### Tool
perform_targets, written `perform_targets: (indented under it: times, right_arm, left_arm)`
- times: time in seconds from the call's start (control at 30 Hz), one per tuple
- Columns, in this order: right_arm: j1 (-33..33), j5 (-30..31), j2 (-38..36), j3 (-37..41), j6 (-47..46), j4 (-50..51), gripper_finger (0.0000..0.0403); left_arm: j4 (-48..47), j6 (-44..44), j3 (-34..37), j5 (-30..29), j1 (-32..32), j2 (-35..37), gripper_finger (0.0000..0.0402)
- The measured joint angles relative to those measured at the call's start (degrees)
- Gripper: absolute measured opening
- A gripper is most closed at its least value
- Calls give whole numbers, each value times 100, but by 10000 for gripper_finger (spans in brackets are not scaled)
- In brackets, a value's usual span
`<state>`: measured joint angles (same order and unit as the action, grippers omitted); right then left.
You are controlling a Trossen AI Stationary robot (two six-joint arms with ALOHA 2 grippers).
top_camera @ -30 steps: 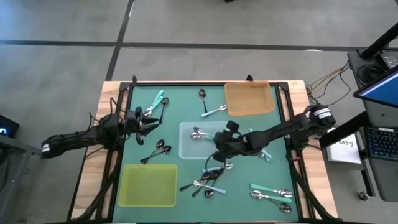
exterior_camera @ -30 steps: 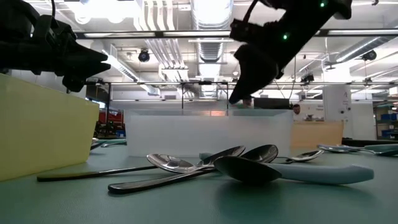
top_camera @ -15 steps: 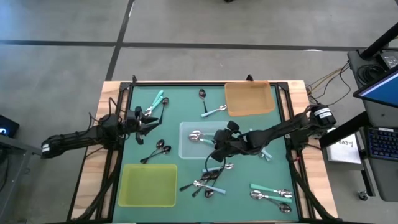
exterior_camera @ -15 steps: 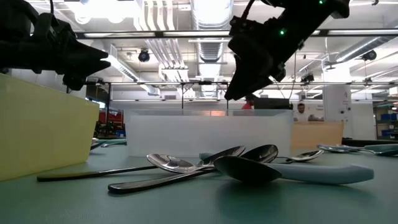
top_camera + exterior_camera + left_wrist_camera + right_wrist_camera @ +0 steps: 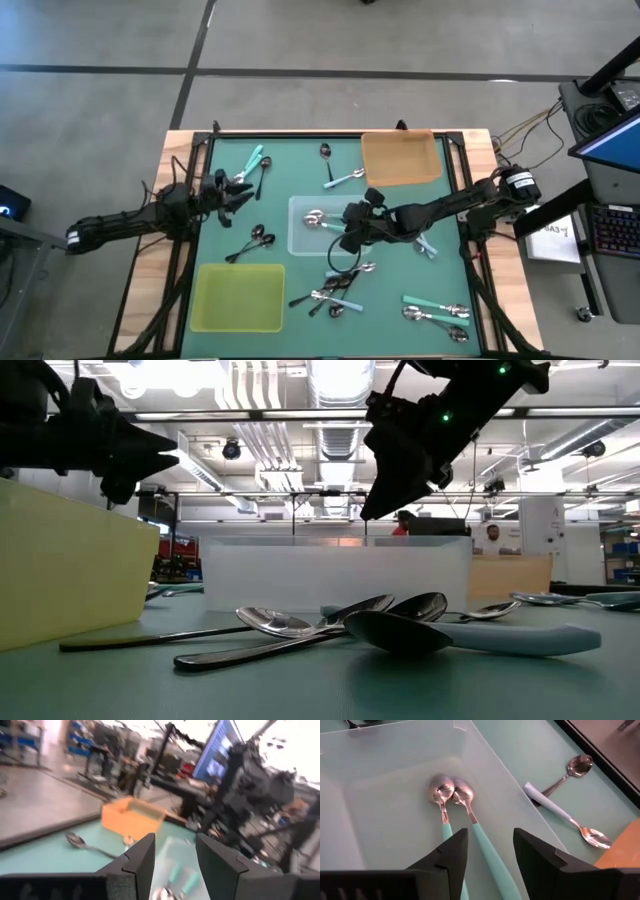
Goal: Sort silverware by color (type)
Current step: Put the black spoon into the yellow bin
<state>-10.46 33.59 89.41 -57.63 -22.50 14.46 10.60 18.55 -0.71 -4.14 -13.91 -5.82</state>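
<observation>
the right gripper [image 5: 348, 232] hangs over the clear square plastic tray [image 5: 300, 240] at mid-table, fingers spread and empty. two teal-handled silver spoons [image 5: 451, 800] lie side by side in that tray, so i judge a drop just made. next it needs another teal spoon: the heap of mixed spoons [image 5: 335, 290] at six o'clock of the tray is nearest, but tangled. the teal pair [image 5: 435, 310] toward four o'clock lies freer. the gripper must lift clear of the tray wall first.

the left gripper [image 5: 240, 193] hovers at nine o'clock, fingers parted, empty, near teal spoons [image 5: 255, 158]. the yellow-green tray [image 5: 240, 297] and the orange tray [image 5: 402, 158] have the clear tray between.
</observation>
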Motion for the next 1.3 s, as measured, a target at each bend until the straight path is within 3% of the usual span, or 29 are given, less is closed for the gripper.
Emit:
perform_targets:
  times: [0.13, 0.23, 0.43, 0.67, 0.9, 1.1, 1.3]
  right_arm:
    - [4, -1, 0, 0, 0, 0, 149]
    - [13, -5, 0, 0, 7, 2, 151]
    - [143, -18, -4, 0, 80, 26, 149]
    - [372, -176, -9, 0, -57, 294, 148]
    - [607, -210, -9, 0, -271, 504, 150]
    - [738, -254, -9, 0, -675, 724, 146]
    - [913, -254, -9, 0, -626, 941, 146]
  left_arm:
    - [413, 182, 0, -107, 0, -40, 128]
    - [523, 342, -2, 242, -2, -163, 128]
    - [477, 644, -2, 431, 0, -932, 128]
    - [287, 890, -66, -926, -63, -2139, 128]
    - [-1723, 496, -1206, -1370, -273, -2994, 128]
    - [-3843, 1299, -2038, -402, -246, -3754, 128]
    - [-4423, 1973, -2071, 927, 82, -4442, 128]
